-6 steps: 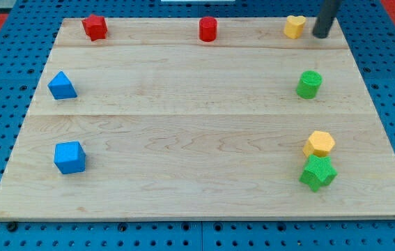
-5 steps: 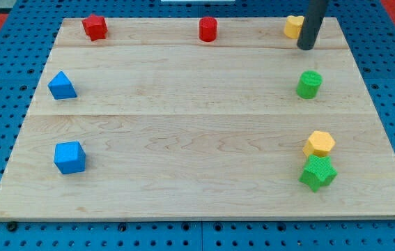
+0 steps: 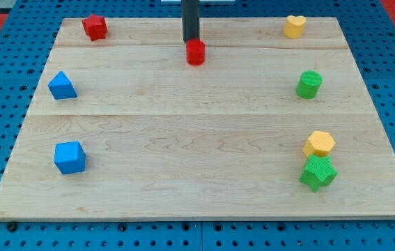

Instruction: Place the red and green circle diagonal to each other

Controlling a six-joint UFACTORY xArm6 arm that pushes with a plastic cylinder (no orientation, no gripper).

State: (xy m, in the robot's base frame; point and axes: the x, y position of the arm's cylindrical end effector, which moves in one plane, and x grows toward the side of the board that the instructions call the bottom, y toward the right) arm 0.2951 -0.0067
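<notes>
The red circle block [image 3: 196, 52] sits on the wooden board [image 3: 183, 132] near the top, a little left of centre. My tip [image 3: 191, 40] is right behind it, at its top-left edge, touching or nearly touching it. The green circle block [image 3: 308, 84] stands near the view's right edge, lower than and well to the right of the red circle.
A red star-like block [image 3: 95, 27] is at top left, a yellow heart block [image 3: 295, 26] at top right. A blue triangle [image 3: 62, 86] and a blue cube [image 3: 69, 157] are at left. A yellow hexagon [image 3: 319, 143] touches a green star block [image 3: 318, 173] at lower right.
My tip has swept from the top right, beside the yellow heart, leftward to behind the red circle. The red circle has moved down and slightly left from the top edge.
</notes>
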